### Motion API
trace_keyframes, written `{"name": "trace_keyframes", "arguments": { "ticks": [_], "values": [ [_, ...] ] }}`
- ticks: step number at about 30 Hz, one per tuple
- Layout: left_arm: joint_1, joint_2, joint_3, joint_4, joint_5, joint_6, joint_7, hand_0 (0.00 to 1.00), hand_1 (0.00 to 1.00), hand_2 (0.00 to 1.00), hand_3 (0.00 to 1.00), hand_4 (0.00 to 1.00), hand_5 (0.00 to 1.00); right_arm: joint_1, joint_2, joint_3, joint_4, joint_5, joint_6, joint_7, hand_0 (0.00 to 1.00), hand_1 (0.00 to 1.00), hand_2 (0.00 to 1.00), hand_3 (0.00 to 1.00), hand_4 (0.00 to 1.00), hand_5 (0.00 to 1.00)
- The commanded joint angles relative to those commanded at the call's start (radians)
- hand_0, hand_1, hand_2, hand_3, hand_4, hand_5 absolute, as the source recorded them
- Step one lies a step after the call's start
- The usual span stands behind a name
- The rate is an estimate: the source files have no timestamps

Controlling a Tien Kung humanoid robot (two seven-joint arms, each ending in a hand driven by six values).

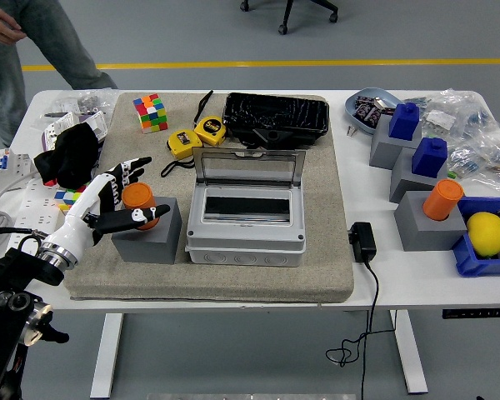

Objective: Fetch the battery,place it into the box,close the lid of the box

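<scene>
The orange battery (pixel 137 198) stands upright in a grey block (pixel 150 239) on the grey mat, left of the grey box (pixel 245 229). The box is open, with its clear lid (pixel 247 171) standing upright at the back. My left hand (pixel 148 190) reaches in from the lower left. Its fingers (pixel 125 173) are stretched out behind the battery and its thumb (pixel 146 215) lies across the front, low on the battery. I cannot tell if the hand grips it. The right arm is out of view.
Another orange battery (pixel 442 200) and two blue ones stand in grey blocks at the right, beside a blue bin with a lemon (pixel 486 233). A black adapter (pixel 362 242), tape measures (pixel 196 136), a cube (pixel 151 112) and a black tray (pixel 276 117) lie around. A person (pixel 17 50) stands at the far left.
</scene>
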Motion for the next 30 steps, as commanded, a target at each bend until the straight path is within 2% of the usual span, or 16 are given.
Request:
{"name": "trace_keyframes", "arguments": {
  "ticks": [5,6,11,13,23,24,29,30],
  "values": [
    [-0.001,-0.002,0.014,0.004,-0.013,0.033,-0.008,0.889,0.947,0.879,0.814,0.998,0.002,0.0,0.0,0.003,0.0,-0.003,-0.001,0.0,0.966,0.82,0.781,0.796,0.998,0.998],
    [-0.001,-0.002,0.017,0.006,-0.018,0.041,-0.01,0.788,0.875,0.801,0.752,0.998,0.002,0.0,-0.001,0.001,0.0,-0.001,-0.001,0.0,0.964,0.82,0.782,0.795,0.998,0.998],
    [-0.001,-0.004,0.035,0.019,-0.042,0.073,-0.02,0.788,0.875,0.801,0.752,0.998,0.002,0.0,-0.001,0.0,0.0,0.0,-0.002,0.0,0.964,0.82,0.782,0.795,0.998,0.998],
    [-0.001,-0.005,0.04,0.024,-0.051,0.083,-0.024,0.76,0.854,0.771,0.721,0.998,0.002,0.001,-0.001,0.0,0.0,-0.001,-0.002,0.0,0.962,0.818,0.78,0.794,0.998,0.998],
    [-0.004,-0.005,0.059,0.04,-0.081,0.111,-0.032,0.747,0.831,0.739,0.703,0.998,0.002,0.003,-0.001,0.001,0.0,-0.001,-0.004,-0.001,0.961,0.818,0.78,0.794,0.998,0.998],
    [-0.004,-0.005,0.06,0.041,-0.083,0.112,-0.032,0.697,0.755,0.647,0.622,0.998,0.002,0.003,-0.001,0.001,0.0,-0.001,-0.004,-0.001,0.959,0.818,0.78,0.794,0.998,0.998],
    [-0.004,-0.005,0.067,0.044,-0.093,0.125,-0.033,0.697,0.755,0.647,0.622,0.998,0.002,0.003,-0.001,0.001,0.0,-0.002,-0.004,-0.001,0.959,0.818,0.78,0.794,0.998,0.998],
    [-0.003,-0.004,0.07,0.045,-0.096,0.128,-0.033,0.622,0.668,0.513,0.505,0.998,0.002,0.003,-0.001,0.001,0.0,-0.002,-0.004,-0.001,0.959,0.818,0.78,0.794,0.998,0.998]
  ]
}}
